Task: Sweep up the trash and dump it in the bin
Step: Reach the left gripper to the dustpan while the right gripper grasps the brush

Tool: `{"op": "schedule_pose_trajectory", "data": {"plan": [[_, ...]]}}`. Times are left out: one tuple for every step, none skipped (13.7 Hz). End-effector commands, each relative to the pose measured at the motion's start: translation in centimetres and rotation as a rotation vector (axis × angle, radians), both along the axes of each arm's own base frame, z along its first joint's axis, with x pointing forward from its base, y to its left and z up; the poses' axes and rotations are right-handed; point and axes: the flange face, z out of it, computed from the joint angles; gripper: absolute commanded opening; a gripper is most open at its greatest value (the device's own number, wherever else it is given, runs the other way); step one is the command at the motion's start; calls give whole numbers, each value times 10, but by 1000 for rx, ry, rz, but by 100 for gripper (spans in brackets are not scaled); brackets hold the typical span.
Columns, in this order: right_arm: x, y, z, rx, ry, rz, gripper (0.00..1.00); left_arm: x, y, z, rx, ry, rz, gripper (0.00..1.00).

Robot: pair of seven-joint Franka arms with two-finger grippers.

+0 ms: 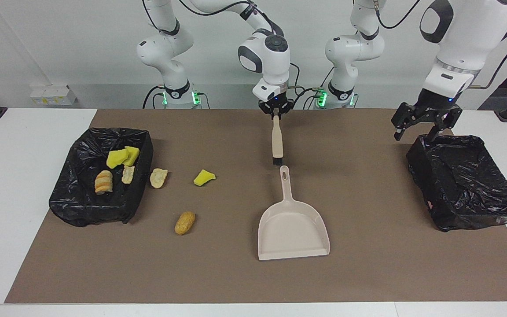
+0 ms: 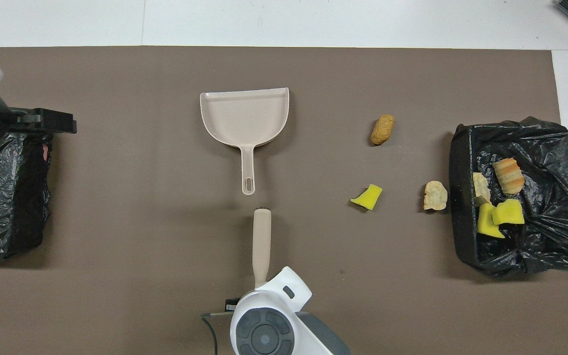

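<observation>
My right gripper (image 1: 275, 115) is shut on the end of the beige brush (image 1: 277, 141), whose black bristle end points at the dustpan handle. The brush (image 2: 261, 240) shows in the overhead view, with the gripper hidden under the wrist. The beige dustpan (image 1: 293, 229) lies flat, mouth away from the robots. Three trash scraps lie on the mat: a yellow chunk (image 1: 203, 177), a beige piece (image 1: 158, 178) and a golden-brown piece (image 1: 185, 223). Several more sit in the black-lined bin (image 1: 82, 207) at the right arm's end. My left gripper (image 1: 414, 134) hangs open.
An empty black-lined bin (image 1: 469, 198) stands at the left arm's end, and the left gripper is over its corner away from the robots and toward the table's middle. A brown mat (image 1: 368, 273) covers the white table. The beige piece lies right beside the bin holding trash.
</observation>
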Motion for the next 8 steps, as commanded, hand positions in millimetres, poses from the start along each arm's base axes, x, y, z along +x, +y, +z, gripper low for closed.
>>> {"op": "schedule_pose_trajectory", "data": {"plan": [[7, -44, 39, -22, 25, -74, 0, 13, -41, -20, -7, 1, -47, 100], [13, -60, 47, -35, 34, -99, 0, 10, -67, -27, -11, 11, -76, 100], [21, -75, 53, -44, 39, -127, 0, 11, -94, -43, -18, 32, -81, 100], [33, -91, 59, -49, 36, -155, 0, 12, -124, -62, -30, 42, -79, 100], [44, -109, 59, -64, 39, -171, 0, 8, -165, -88, -29, 73, -124, 100], [55, -127, 59, -72, 44, -197, 0, 6, -191, -116, -22, 108, -161, 100], [65, -145, 56, -94, 45, -204, 0, 1, -220, -142, -18, 131, -199, 100], [71, -162, 52, -146, 42, -181, 0, -1, -236, -154, -30, 116, -212, 100]]}}
